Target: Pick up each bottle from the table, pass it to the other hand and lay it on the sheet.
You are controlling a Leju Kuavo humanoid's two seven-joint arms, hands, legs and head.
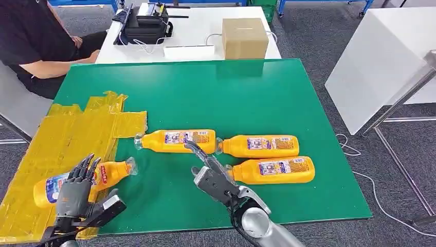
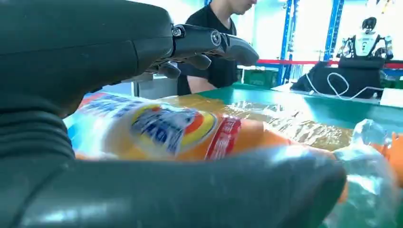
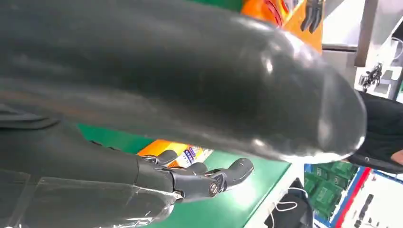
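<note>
1. Four orange bottles in head view, all lying on their sides. One lies on the yellow sheet (image 1: 61,139), under the left hand (image 1: 77,188); three wait on the green table (image 1: 205,92).
2. Left hand: fingers spread over the sheet bottle (image 1: 110,172), thumb out to the side. L wrist view shows fingers arched above the label w/ a gap, thumb low in front. Looks like nothing is gripped; bottle rests on the sheet by its own weight. Judgement: this one is laid down, the hand is at the release point.
3. Sheet bottle's clear cap end points toward the table middle and lies off the sheet's edge, on the green. Body is on the yellow.
4. Right hand (image 1: 211,172): fingers extended and apart, holding nothing, reaching toward the cluster of three. Cannot tell if the fingertips touch the far-left bottle (image 1: 177,140) or the near bottle (image 1: 272,171).
5. Third bottle (image 1: 259,146) lies behind the near one, roughly parallel, cap end toward the far-left bottle's base.
6. Why the layout: bottles sit on the R side of the table, sheet on the L, so R hand picks, L hand receives and lays. Judgement: about one of four done.
7. Person in black sits at the far left corner, arm on the white table's edge.
</note>
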